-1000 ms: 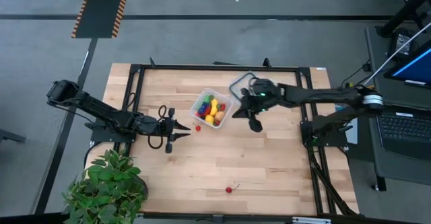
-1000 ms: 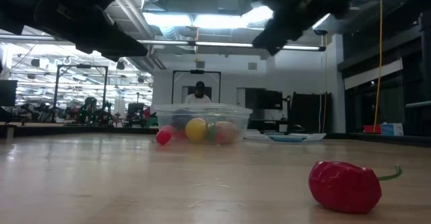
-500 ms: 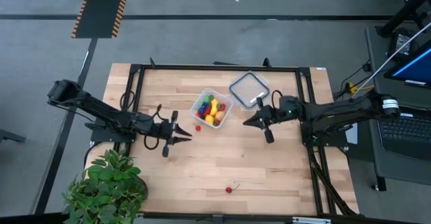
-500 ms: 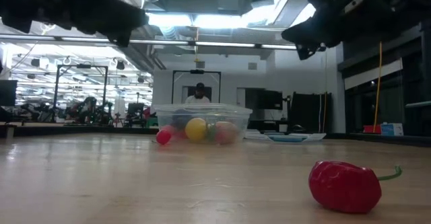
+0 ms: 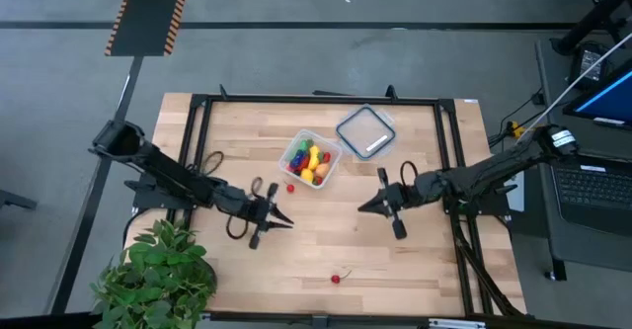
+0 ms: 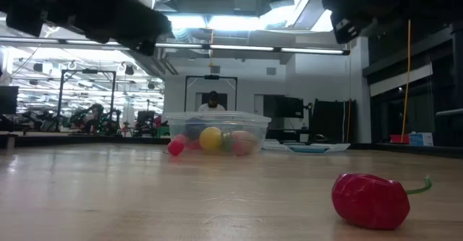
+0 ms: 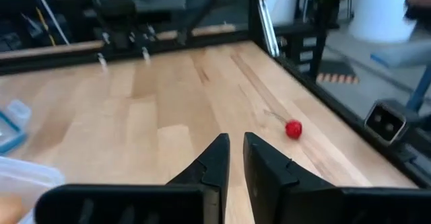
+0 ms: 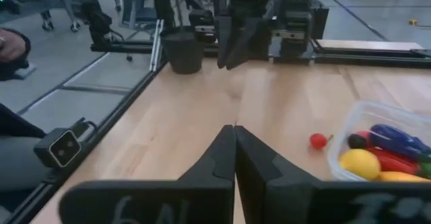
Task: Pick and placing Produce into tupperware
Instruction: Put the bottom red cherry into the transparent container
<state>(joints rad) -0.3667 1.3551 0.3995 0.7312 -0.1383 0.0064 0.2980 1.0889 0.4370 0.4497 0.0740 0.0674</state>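
Observation:
The clear tupperware [image 5: 310, 159] stands on the table's far middle with several pieces of Produce in it, yellow, red, green and blue; it also shows in the low view [image 6: 217, 129] and the right wrist view [image 8: 384, 143]. A small red piece [image 5: 290, 187] lies on the wood beside it. Another red piece with a stem [image 5: 336, 279] lies near the front edge. My left gripper [image 5: 281, 220] hovers left of centre, its fingers [image 7: 217, 158] a narrow slit apart with nothing between them. My right gripper [image 5: 363, 207] hovers right of centre, shut and empty.
The flat clear lid [image 5: 365, 131] lies to the far right of the tub. A leafy potted plant [image 5: 158, 275] stands at the near left corner. A black frame [image 5: 316, 99] runs around the table's edges. A person [image 6: 213, 100] stands far behind the table.
My right gripper has drawn back from beside the tupperware toward the table's near and right edges, keeping about the same height and tipping up toward level. My left gripper has gone toward the near edge and a little right. The Produce and tupperware have kept still.

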